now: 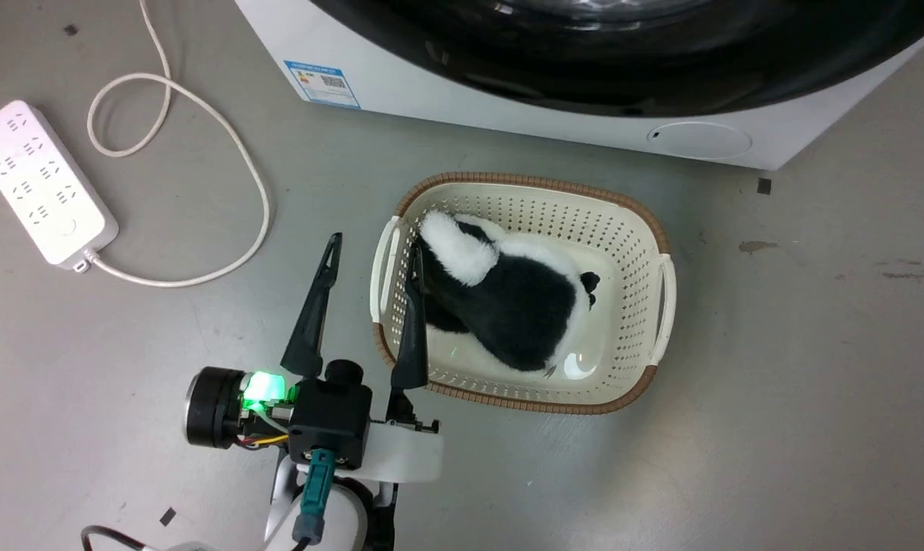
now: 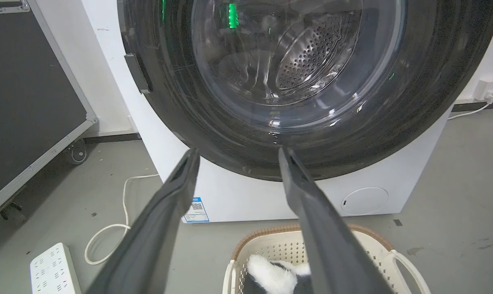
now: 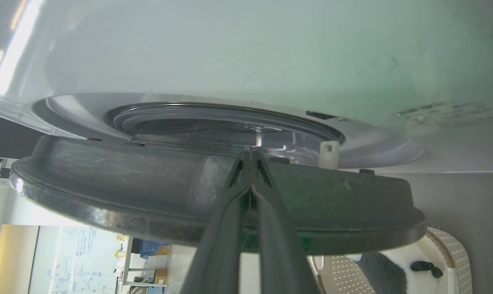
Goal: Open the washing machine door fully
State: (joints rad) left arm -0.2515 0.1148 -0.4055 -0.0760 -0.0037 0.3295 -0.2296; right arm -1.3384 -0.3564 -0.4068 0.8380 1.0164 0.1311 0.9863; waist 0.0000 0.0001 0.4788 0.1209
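The washing machine (image 1: 447,99) stands at the top of the head view, with the glossy black washing machine door (image 1: 623,53) across its front. In the left wrist view the door (image 2: 414,102) faces me, and the steel drum shows through its glass centre. My left gripper (image 1: 374,245) is open, low over the floor, with its fingers pointing at the machine (image 2: 246,196) and nothing between them. In the right wrist view the door (image 3: 128,196) stands slightly ajar from the white front (image 3: 230,53). My right gripper (image 3: 250,154) is shut, its tips against the door's inner side at the gap.
A cream basket (image 1: 630,222) holding a black-and-white plush toy (image 1: 508,298) sits on the floor right before the machine, beside the left gripper. A white power strip (image 1: 37,180) and its cable (image 1: 225,138) lie to the left. A black wheeled case (image 2: 22,102) stands left of the machine.
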